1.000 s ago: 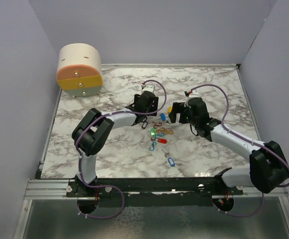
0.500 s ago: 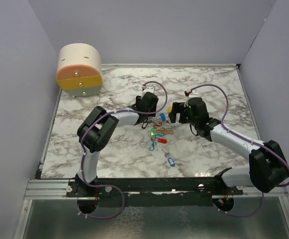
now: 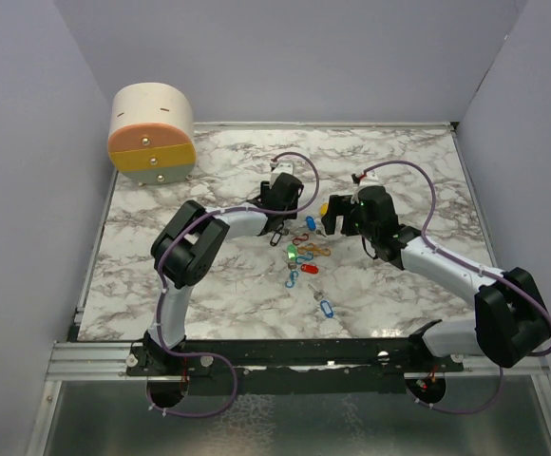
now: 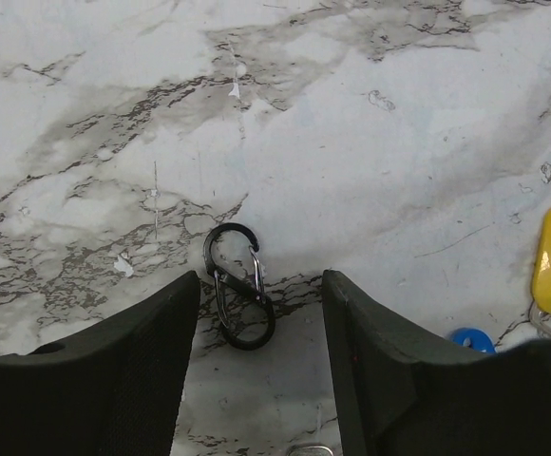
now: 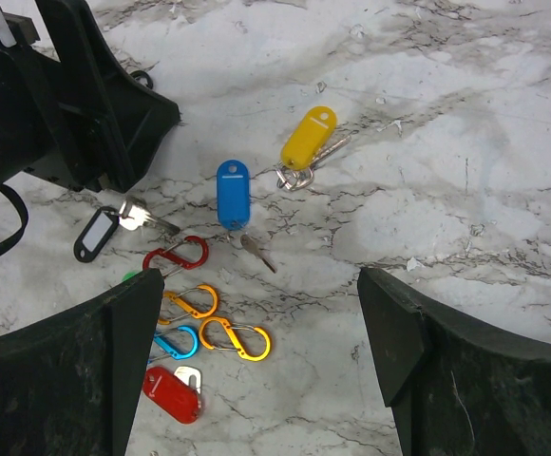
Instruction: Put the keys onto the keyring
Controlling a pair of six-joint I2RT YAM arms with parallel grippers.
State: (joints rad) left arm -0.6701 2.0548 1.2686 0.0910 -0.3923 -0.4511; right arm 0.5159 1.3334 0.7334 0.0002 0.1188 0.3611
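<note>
A black keyring clip lies flat on the marble between the fingers of my left gripper, closer to the left finger. The jaws are open and touch nothing. Keys lie to its right: a yellow-tagged key, a blue-tagged key, a red-tagged key and a dark-tagged key. My right gripper hovers open over them with nothing between its fingers. From above, the left gripper and right gripper flank the pile.
Red, orange and blue clips lie among the keys. Another blue-tagged key lies nearer the arm bases. A round wooden drawer box stands at the back left. Grey walls close in the table.
My left gripper has shifted slightly toward the back of the table and its jaws have narrowed around the black clip. The right arm has not moved.
</note>
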